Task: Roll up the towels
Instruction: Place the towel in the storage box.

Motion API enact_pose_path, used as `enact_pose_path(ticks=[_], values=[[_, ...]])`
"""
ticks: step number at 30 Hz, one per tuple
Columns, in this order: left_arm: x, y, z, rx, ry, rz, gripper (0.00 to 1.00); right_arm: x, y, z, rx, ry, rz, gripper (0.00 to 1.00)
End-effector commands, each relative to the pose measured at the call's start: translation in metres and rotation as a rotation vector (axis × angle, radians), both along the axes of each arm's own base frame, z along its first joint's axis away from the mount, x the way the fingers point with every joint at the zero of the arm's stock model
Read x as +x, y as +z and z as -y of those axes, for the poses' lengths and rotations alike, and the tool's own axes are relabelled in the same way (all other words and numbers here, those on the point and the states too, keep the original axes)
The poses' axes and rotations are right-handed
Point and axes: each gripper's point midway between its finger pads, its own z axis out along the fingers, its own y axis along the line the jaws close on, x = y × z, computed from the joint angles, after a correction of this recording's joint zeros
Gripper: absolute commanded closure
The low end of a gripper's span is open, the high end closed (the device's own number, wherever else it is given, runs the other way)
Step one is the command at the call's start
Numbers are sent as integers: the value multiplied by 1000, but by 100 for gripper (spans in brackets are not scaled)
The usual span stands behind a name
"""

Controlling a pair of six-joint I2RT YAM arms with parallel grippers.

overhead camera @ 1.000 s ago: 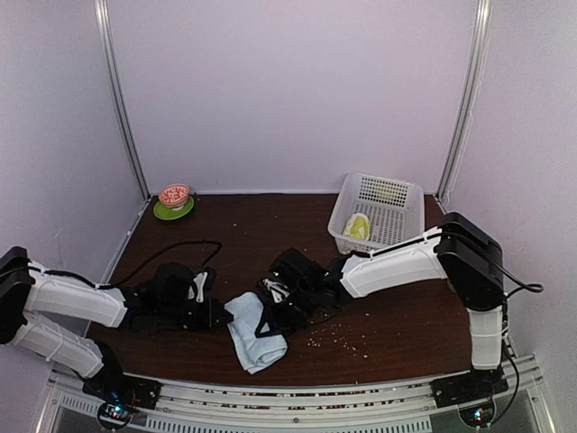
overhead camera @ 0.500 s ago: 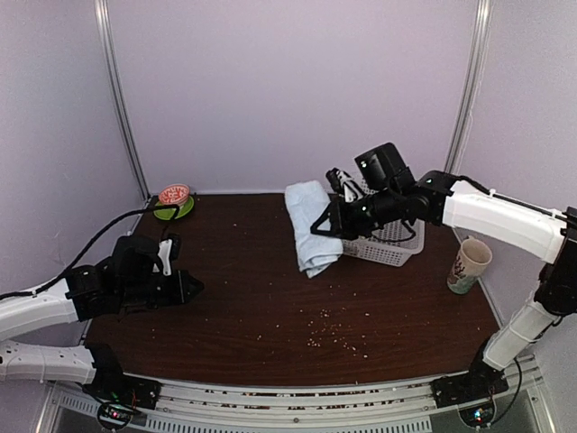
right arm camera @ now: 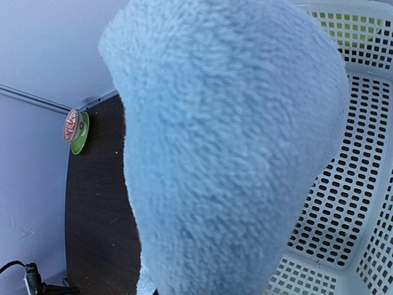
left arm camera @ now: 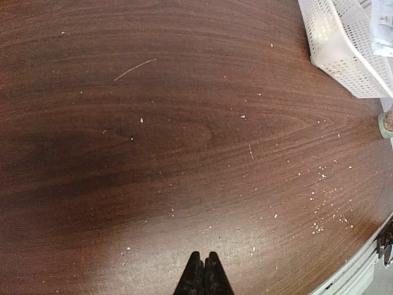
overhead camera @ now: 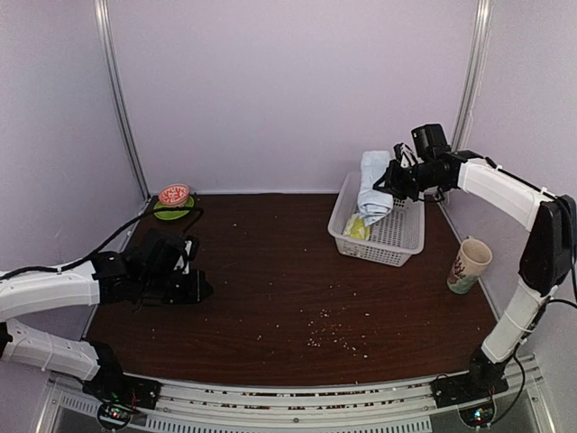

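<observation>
Risk, unrolling: the blue towel (overhead camera: pixel 371 188) hangs from the right gripper (overhead camera: pixel 394 179) as a loose bundle. I cannot tell whether it is properly rolled. If it is released from up there, it will likely flop open in the basket (overhead camera: pixel 386 255).
Risk, snagging: the towel's lower end hangs near the basket's left wall. A small sideways drift during the drop could leave it draped over the rim or trailing onto the table (left arm camera: pixel 184 153).
Risk, burying: the green towel (overhead camera: pixel 358 227) lies in the basket's front left corner, just under the hanging end (the worst spot for it). The blue one may land on it and push it out of shape.
Risk, cup: the cup (overhead camera: pixel 469 263) stands to the right of the basket, under the arm's reach. A low retreat could knock it over.
Right arm pose: it stretches to the upper right of the top view, with the forearm high and the wrist turned left over the back of the basket.
Right gripper: it pinches the towel around its middle. The wrist view shows mostly blue pile, and the fingers themselves are hidden.
Left arm pose: it is folded low at the lower left, with the wrist pointing toward the centre of the table.
Left gripper (left arm camera: pixel 203 275): its tips are pressed together with nothing between them, over bare wood.
Towel places: the blue one is in the air over the basket, and the green one is inside it.
</observation>
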Motion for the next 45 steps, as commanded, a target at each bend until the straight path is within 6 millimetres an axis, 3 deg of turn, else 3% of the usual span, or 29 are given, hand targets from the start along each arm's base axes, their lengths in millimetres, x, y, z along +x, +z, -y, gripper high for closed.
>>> enact_pose_path(ticks=[1,8,14,21,30,33,38,41,43,45], values=[[11,14,17,-24,-46,27,100,23,-2,2,70,20,11,100],[18,8,31,-12,-76,2,100,30,-49,23,80,-15,-91,100],[20,-1,41,-22,-97,-24,100,27,-86,28,112,1,-170,100],[19,-7,45,-30,-101,-39,100,30,-91,22,190,12,-157,100],[20,-9,47,-37,-107,-40,100,24,-136,38,154,-31,-276,100],[19,-11,47,-36,-110,-43,100,24,-119,39,160,-25,-217,100],[19,-7,45,-35,-107,-32,100,28,-62,40,161,-28,-98,100],[19,-5,46,-37,-108,-29,100,24,-30,29,200,22,-45,100],[20,-5,46,-41,-109,-28,100,23,-17,16,278,77,-12,100],[19,-6,47,-47,-108,-32,100,20,-18,11,329,102,-15,100]])
